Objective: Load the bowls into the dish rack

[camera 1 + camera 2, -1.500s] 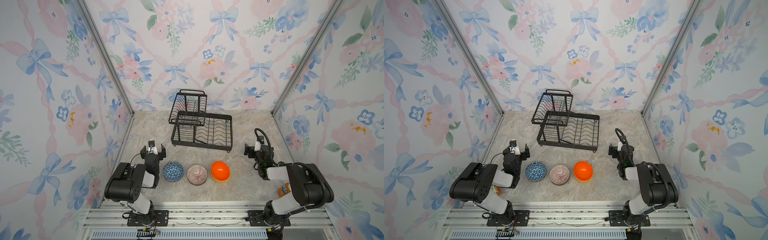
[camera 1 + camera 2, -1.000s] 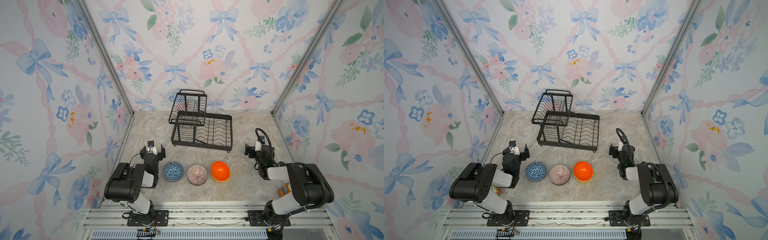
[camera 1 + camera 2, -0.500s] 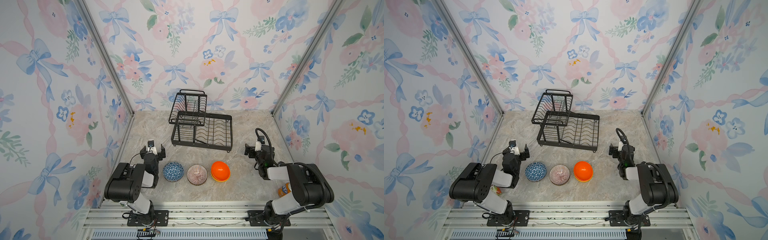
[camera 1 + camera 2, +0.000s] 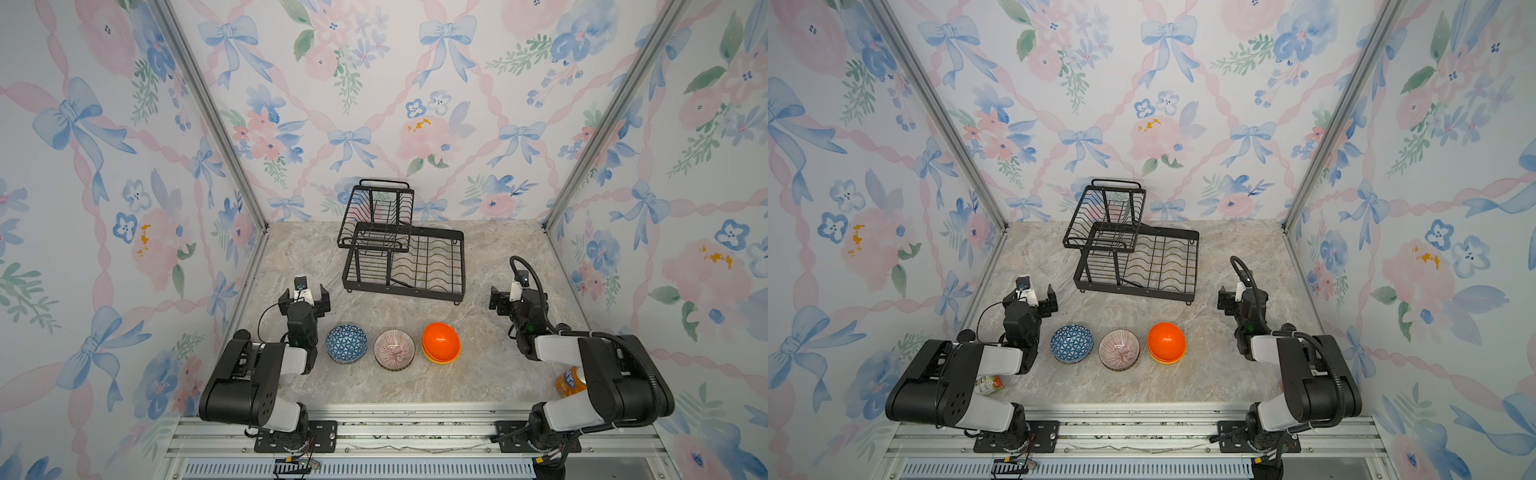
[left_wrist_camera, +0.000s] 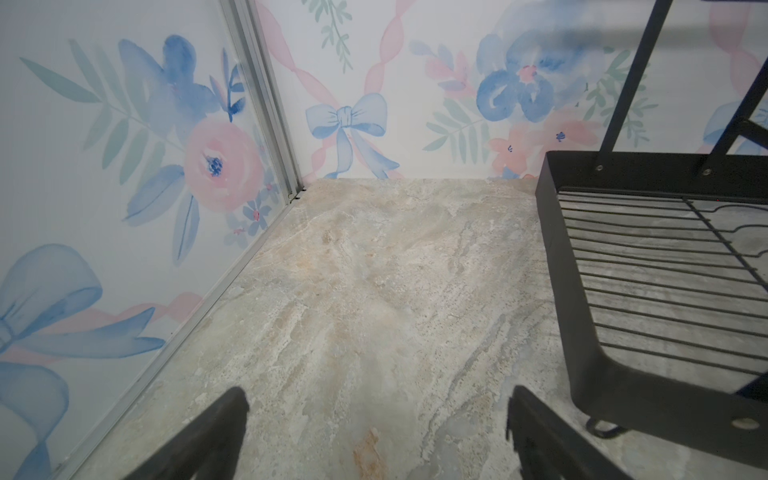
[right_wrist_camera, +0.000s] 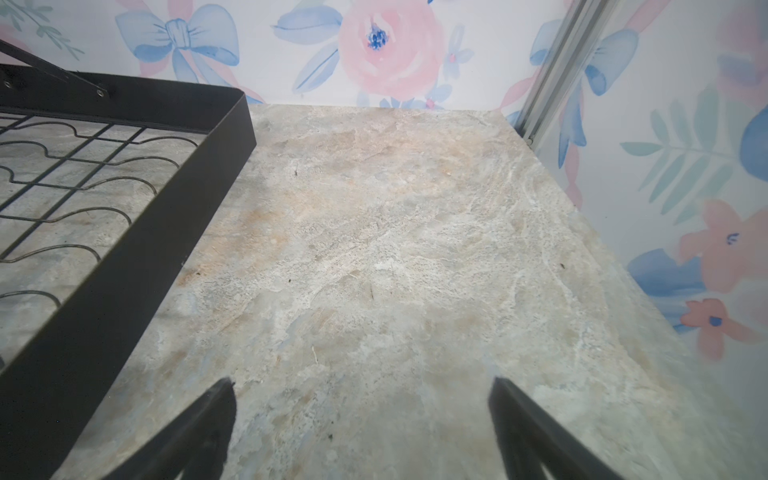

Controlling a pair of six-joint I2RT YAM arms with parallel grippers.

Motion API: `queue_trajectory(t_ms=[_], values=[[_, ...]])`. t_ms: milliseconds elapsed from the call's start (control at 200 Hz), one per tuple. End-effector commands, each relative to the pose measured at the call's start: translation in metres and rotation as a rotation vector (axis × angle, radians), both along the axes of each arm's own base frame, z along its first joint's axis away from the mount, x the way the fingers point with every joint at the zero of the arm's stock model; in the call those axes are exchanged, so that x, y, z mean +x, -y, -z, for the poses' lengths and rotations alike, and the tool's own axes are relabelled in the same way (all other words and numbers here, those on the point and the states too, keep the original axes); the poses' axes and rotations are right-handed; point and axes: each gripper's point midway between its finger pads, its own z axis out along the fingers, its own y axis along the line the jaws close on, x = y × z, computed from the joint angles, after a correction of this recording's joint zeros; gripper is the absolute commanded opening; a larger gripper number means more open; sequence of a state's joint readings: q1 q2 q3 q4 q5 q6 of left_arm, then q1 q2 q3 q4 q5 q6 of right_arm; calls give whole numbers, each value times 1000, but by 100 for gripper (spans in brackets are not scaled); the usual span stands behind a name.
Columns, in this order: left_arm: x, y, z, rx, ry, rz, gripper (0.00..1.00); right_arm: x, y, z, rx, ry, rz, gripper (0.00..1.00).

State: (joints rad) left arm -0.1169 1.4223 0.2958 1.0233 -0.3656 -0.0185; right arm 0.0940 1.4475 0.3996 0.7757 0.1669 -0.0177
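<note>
Three bowls stand in a row near the table's front in both top views: a blue triangle-patterned bowl (image 4: 346, 343) (image 4: 1072, 343), a pink striped bowl (image 4: 394, 349) and a glossy orange bowl (image 4: 441, 341). The orange one sits in a yellow bowl whose rim (image 4: 441, 360) shows beneath it. Behind them the black wire dish rack (image 4: 403, 257) (image 5: 557, 266) (image 6: 166, 199) holds nothing. My left gripper (image 4: 304, 297) (image 5: 376, 405) rests open left of the blue bowl. My right gripper (image 4: 517, 296) (image 6: 361, 388) rests open to the right of the orange bowl. Only bare table lies between each pair of fingers.
An orange soda can (image 4: 570, 380) stands at the front right, partly behind the right arm. A small green-and-white packet (image 4: 988, 383) lies under the left arm. Flowered walls close the table on three sides, and a metal rail (image 4: 415, 424) runs along the front.
</note>
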Motion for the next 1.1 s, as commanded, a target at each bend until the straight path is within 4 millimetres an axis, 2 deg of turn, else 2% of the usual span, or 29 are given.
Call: queue_trajectory(t_ms=[0, 95, 245, 350, 400, 415, 455, 680, 870, 1095], values=[[0, -3, -5, 71, -103, -69, 98, 1, 4, -27, -36, 3, 46, 97], [-1, -3, -16, 84, -162, -112, 98, 4, -2, -44, -4, -69, 33, 97], [1, 3, -35, -12, -241, -123, 98, 8, -22, -71, -4, -159, -14, 97], [-5, 22, -39, -116, -322, -65, 98, 7, -37, -83, 4, -221, -48, 97], [-13, 34, -33, -167, -363, -20, 98, 6, -45, -89, -8, -245, -70, 97], [-11, 38, -44, -186, -348, -2, 98, 6, -48, -89, -11, -253, -77, 97], [-16, 42, -45, -225, -371, 10, 98, 5, -53, -93, -15, -267, -92, 97], [-51, 57, -27, -308, -593, 58, 98, 2, -70, -101, 3, -305, -146, 97], [-82, 71, 11, -392, -774, 97, 98, 2, -72, -100, -13, -314, -157, 97], [-101, 77, 22, -423, -855, 100, 98, 2, -69, -88, -29, -355, -145, 97]])
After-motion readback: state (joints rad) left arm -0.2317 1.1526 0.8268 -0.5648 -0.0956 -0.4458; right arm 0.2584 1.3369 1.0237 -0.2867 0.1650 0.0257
